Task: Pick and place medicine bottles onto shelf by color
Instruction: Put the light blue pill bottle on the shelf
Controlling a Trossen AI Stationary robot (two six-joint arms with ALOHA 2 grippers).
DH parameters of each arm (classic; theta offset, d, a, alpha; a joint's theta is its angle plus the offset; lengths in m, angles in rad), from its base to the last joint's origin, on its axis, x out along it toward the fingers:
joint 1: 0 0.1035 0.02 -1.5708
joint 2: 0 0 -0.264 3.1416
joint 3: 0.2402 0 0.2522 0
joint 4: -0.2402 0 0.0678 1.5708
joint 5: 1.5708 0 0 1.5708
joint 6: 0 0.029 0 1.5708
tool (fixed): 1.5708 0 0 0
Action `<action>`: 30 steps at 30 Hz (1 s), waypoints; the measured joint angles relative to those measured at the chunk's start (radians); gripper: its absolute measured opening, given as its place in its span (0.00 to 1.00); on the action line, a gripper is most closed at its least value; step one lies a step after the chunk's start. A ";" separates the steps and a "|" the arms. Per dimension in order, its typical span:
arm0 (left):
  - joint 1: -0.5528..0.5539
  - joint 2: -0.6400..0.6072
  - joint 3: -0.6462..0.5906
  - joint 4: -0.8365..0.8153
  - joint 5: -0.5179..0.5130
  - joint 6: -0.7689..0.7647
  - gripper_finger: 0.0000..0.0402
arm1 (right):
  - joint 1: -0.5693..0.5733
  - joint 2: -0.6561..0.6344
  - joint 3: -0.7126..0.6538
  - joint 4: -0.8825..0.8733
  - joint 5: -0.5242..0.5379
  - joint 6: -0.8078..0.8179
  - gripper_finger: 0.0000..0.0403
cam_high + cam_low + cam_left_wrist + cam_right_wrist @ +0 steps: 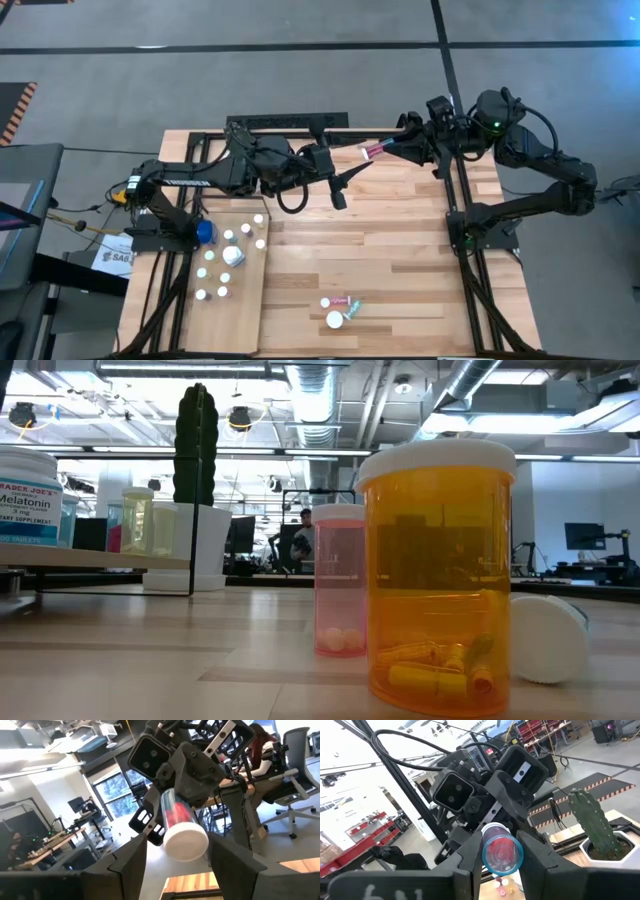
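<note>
My right gripper [388,149] is shut on a pink medicine bottle [372,152] with a white cap, high over the table's far middle. My left gripper [344,183] is open just left of it, facing the cap [185,840], and its fingers are apart from the bottle. The pale shelf board [240,300] lies near left and carries several bottles standing on their bases. A pink bottle [343,300], a green one [354,309] and an amber one with a white cap [334,320] are on the table near the front. In the low view an amber bottle [440,580] and a pink bottle [340,580] stand upright. My right gripper pinches the pink bottle's clear body [502,852] between its two fingers [470,857]. The fingers come level from the table's right and lie along the bottle. The cap end [185,840] sticks out past the fingertips toward my left gripper. The bottle is lifted clear of the table.
A cactus in a white pot [197,510] stands beyond the shelf board and also shows in the right wrist view. A blue object [205,232] sits at the board's far left corner. Black frame rails [470,260] run along both sides of the table.
</note>
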 joint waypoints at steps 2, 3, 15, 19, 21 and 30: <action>0.000 0.000 0.000 -0.004 0.000 0.004 0.48 | 0.000 0.000 0.000 0.001 0.000 0.000 0.28; 0.000 0.000 0.000 -0.003 0.000 0.006 0.48 | 0.000 0.000 0.000 0.001 0.000 0.000 0.28; 0.000 0.000 0.000 -0.001 0.052 0.010 0.31 | 0.000 0.000 0.000 -0.019 -0.004 -0.002 0.28; 0.000 0.000 0.000 -0.005 0.067 0.010 0.24 | 0.000 -0.001 0.000 -0.021 -0.008 -0.004 0.28; 0.000 0.000 0.000 -0.006 0.067 0.010 0.22 | 0.000 -0.001 0.000 -0.021 -0.008 -0.008 0.28; -0.002 0.000 0.000 -0.004 0.073 0.004 0.24 | -0.003 -0.002 0.000 -0.022 -0.085 -0.019 0.39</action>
